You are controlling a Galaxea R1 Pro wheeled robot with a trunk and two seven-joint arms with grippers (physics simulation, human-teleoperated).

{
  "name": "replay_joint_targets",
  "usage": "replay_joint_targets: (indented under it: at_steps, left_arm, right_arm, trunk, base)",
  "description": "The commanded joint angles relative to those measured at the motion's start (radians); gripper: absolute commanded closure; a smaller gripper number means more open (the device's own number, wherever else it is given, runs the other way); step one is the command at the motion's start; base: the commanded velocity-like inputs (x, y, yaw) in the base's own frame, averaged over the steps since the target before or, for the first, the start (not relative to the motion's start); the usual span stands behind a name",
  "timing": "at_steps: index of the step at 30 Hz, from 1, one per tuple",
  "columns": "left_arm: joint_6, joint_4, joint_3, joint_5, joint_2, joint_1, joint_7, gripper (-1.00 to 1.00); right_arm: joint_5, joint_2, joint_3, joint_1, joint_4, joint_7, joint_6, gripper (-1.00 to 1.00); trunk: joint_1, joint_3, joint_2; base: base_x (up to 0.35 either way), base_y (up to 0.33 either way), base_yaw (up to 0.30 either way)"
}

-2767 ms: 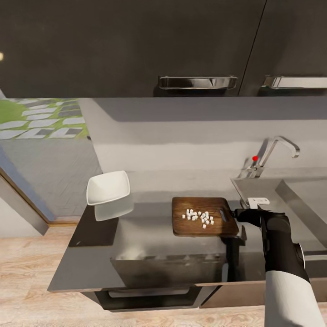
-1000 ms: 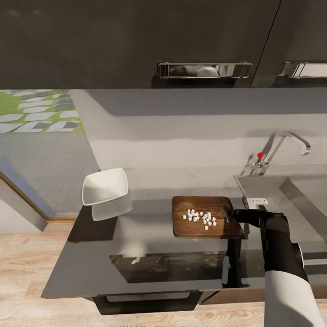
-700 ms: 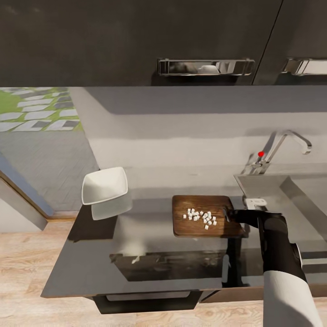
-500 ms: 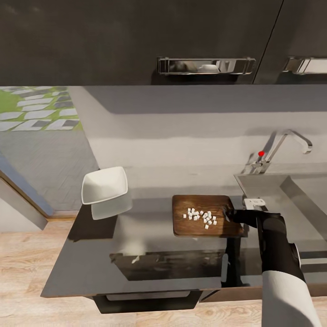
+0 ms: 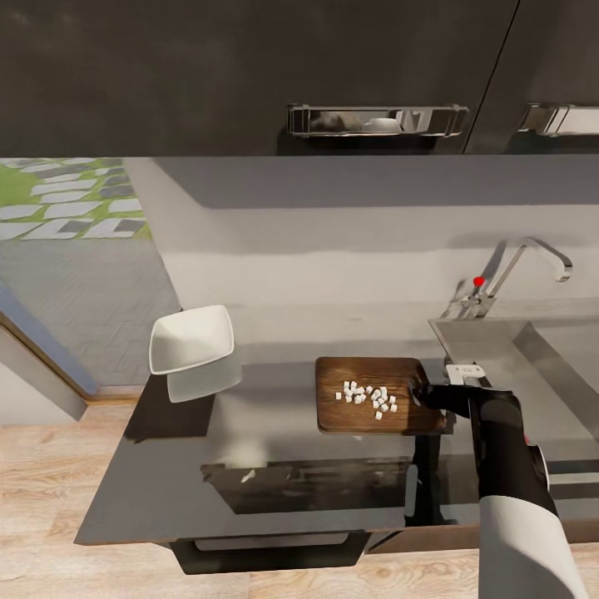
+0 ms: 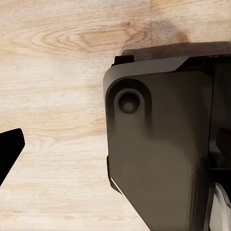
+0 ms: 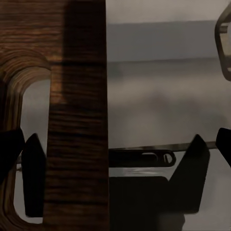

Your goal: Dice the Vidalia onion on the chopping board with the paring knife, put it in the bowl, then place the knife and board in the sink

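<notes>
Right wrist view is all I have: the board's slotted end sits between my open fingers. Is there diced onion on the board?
Observer: Yes. In the head view, white diced onion lies piled near the middle of the chopping board, just beyond the right gripper.
Operator: And where is the bowl?
Observer: The bowl sits on the countertop to the board's left, apart from it, and looks empty.

Above us hang dark upper cabinets (image 5: 233, 75) with two chrome bar handles (image 5: 376, 121), the second (image 5: 557, 119) cut by the frame edge. We see a pale grey backsplash wall (image 5: 333, 249) beneath them, light wood plank flooring (image 5: 50, 499) below, and at far left a paved path with grass (image 5: 58, 200)
</notes>
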Motion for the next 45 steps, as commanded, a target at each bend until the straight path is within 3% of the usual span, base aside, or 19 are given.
replay_joint_targets:
  at_steps: [1, 24, 25, 45]
  left_arm:
    - [-0.007, 0.005, -0.008, 0.002, -0.001, -0.002, 0.004, -1.0]
    - [-0.007, 0.005, -0.008, 0.002, -0.001, -0.002, 0.004, -1.0]
    - [-0.007, 0.005, -0.008, 0.002, -0.001, -0.002, 0.004, -1.0]
    - [-0.007, 0.005, -0.008, 0.002, -0.001, -0.002, 0.004, -1.0]
  right_arm:
    - [0.01, 0.001, -0.003, -0.001, -0.001, 0.01, 0.001, -1.0]
    - [0.012, -0.001, -0.004, -0.001, 0.006, 0.01, 0.001, -1.0]
    - [0.012, -0.001, -0.003, -0.001, 0.006, 0.01, 0.001, 1.0]
    - [0.018, 0.0, -0.003, -0.001, 0.005, 0.002, 0.004, 1.0]
  trunk:
    - [0.001, -0.002, -0.002]
    - [0.001, -0.002, -0.002]
    - [0.001, -0.002, -0.002]
    - [0.001, 0.003, -0.002]
  base:
    - [0.0, 0.0, 0.0]
    - [0.0, 0.0, 0.0]
    - [0.0, 0.0, 0.0]
    - [0.0, 0.0, 0.0]
